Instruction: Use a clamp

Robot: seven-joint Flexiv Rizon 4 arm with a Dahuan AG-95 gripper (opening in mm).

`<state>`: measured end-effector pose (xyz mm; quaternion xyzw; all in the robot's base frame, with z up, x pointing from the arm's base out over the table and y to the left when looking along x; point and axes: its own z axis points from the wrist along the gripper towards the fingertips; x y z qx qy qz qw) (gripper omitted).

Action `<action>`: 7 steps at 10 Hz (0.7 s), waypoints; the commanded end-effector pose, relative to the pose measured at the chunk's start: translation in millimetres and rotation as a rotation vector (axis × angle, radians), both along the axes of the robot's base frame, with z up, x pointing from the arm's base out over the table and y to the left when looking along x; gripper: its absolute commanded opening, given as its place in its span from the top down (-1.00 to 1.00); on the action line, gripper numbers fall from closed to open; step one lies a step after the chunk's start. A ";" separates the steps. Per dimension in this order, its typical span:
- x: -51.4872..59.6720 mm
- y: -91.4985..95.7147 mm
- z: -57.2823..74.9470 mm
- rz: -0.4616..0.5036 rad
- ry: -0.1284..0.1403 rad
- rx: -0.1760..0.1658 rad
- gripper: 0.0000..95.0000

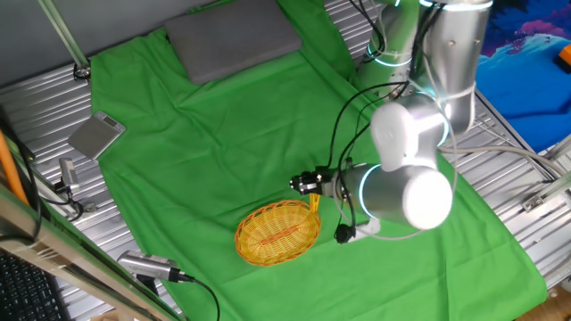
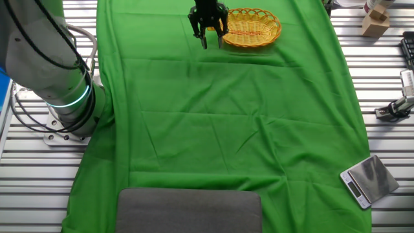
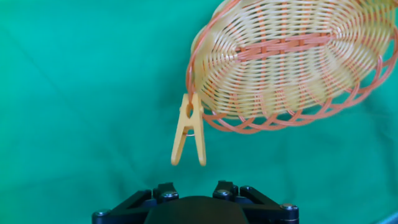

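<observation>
The clamp (image 3: 189,132), a small yellow-orange clothespin-like clip, is pinched onto the rim of the oval wicker basket (image 3: 348,99). Its two prongs point away from the basket. In one fixed view the clamp (image 1: 314,205) stands up from the right end of the basket (image 1: 268,242). My gripper (image 1: 308,184) hangs just beside it. The other fixed view shows the gripper (image 2: 210,40) left of the basket (image 2: 265,33), fingers spread open and holding nothing. In the hand view the gripper's open black fingers show, a short way back from the clamp's prongs.
A green cloth (image 2: 226,123) covers the table. A grey pad (image 2: 189,210) lies at one end and a small silver scale (image 2: 367,180) sits off the cloth on the metal slats. The arm's base (image 2: 65,103) and cables stand at the cloth's side.
</observation>
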<state>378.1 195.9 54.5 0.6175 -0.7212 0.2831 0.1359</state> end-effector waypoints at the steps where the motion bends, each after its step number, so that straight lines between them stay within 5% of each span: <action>1: 4.4 -3.6 -3.7 0.025 0.015 0.042 0.20; 2: 6.6 -3.8 -4.3 0.031 0.020 0.055 0.20; 3: 7.6 -3.9 -4.3 0.032 0.021 0.060 0.60; 7: 20.6 -4.6 -4.4 0.052 0.046 0.120 0.60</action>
